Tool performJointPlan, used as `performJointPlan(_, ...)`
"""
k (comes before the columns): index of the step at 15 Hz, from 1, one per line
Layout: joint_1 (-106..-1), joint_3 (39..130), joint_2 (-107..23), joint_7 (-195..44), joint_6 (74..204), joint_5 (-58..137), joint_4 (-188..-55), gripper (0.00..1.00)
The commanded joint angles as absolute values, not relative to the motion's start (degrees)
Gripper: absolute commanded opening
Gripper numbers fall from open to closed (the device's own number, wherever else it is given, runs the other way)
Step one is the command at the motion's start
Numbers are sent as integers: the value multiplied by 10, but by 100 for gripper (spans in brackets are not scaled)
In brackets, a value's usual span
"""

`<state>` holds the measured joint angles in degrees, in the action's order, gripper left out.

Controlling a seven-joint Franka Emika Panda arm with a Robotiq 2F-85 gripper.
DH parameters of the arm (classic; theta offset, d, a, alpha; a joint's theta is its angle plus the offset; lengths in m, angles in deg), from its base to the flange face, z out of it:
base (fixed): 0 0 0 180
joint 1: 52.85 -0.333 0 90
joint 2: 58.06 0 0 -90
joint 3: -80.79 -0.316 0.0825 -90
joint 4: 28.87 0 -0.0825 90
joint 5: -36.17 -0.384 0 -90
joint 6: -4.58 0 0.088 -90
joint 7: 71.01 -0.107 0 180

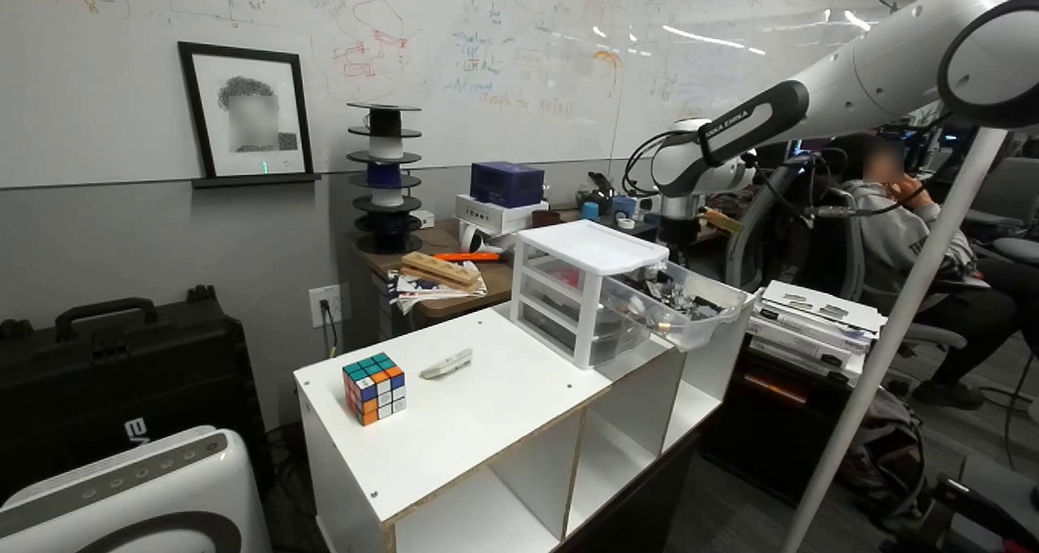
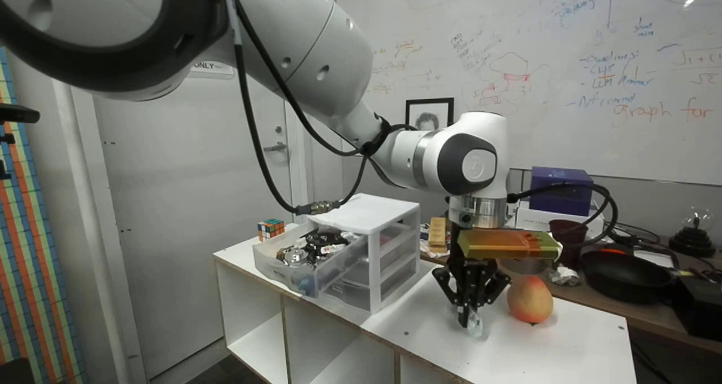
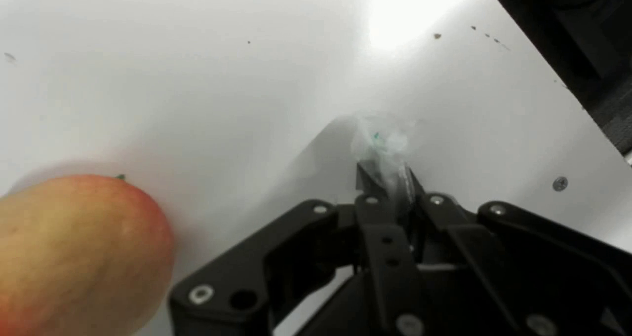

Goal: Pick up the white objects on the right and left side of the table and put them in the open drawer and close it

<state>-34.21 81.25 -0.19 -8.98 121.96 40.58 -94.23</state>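
Observation:
A crumpled, translucent white object (image 2: 475, 326) is between the fingertips of my gripper (image 2: 467, 315), just above or touching the white table (image 2: 555, 353). In the wrist view, my gripper (image 3: 387, 175) is closed around the lower part of this white object (image 3: 379, 137). A second white object (image 1: 447, 364), flat and elongated, lies on the table (image 1: 495, 439) beside the puzzle cube. The top translucent drawer (image 1: 700, 330) is pulled open and full of small dark and metallic items. The open drawer also shows in an exterior view (image 2: 285, 276). My fingertips are hidden behind the drawer unit there.
A red-yellow mango (image 2: 530, 299) stands close beside my gripper; it also shows in the wrist view (image 3: 84, 257). The drawer unit (image 1: 597, 244) stands between the gripper and the puzzle cube (image 1: 375, 388). A wooden desk (image 1: 442, 236) with boxes and a pan (image 2: 626, 277) adjoins the table.

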Motion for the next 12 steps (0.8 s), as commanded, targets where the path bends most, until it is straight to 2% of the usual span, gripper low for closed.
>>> performJointPlan(1, -373, 840, -68, -145, 1211, 428, -993, 12)
performJointPlan(6, -414, 857, -204, -222, 1240, 479, -1120, 10)
performJointPlan(12, -450, 834, -365, -229, 1237, 515, -1269, 10)
